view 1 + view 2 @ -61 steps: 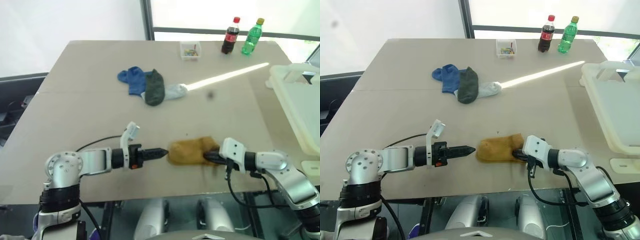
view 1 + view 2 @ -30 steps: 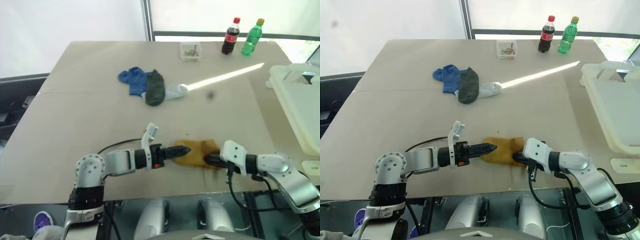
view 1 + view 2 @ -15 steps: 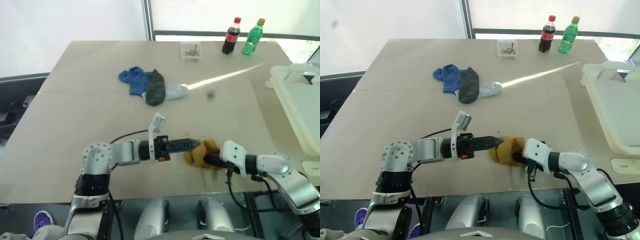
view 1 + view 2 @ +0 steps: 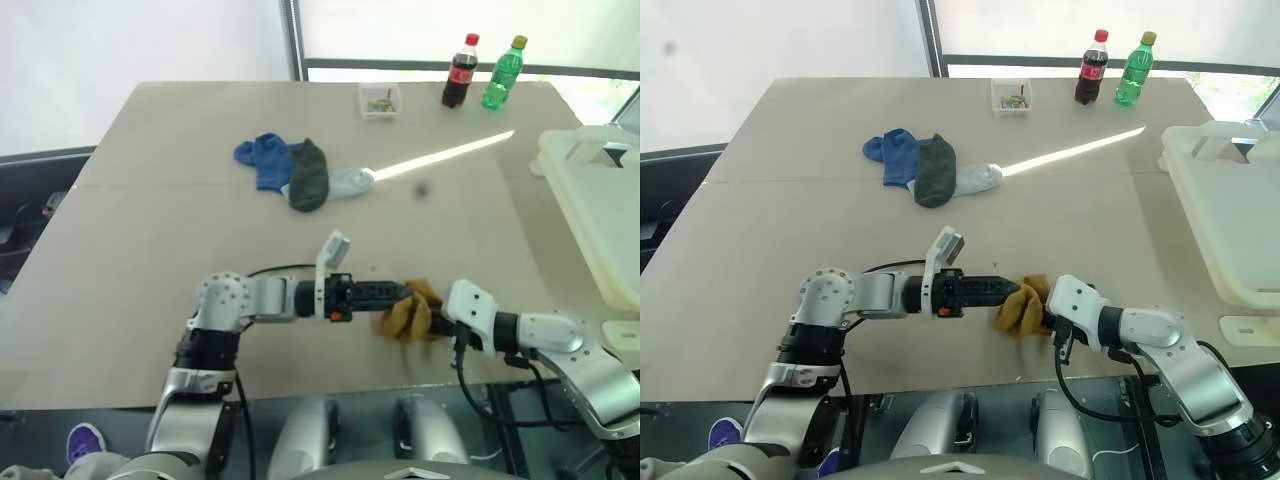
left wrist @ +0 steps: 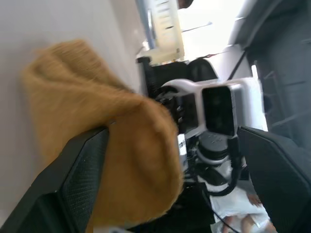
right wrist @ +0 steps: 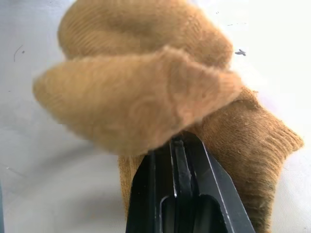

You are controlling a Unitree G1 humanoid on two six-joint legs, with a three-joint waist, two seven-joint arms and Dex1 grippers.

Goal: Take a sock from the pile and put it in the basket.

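From where I sit, this looks like a test room or lab set up for household chores rather than a real home. I see one broad, bare beige counter [image 4: 150, 220] standing against a plain white wall [image 4: 120, 40] and a big bright window [image 4: 450, 25]. At the counter's far edge, under the window, stand a cola bottle [image 4: 460, 71], a green bottle [image 4: 502, 73] and a small clear box [image 4: 380, 101] like staged props.
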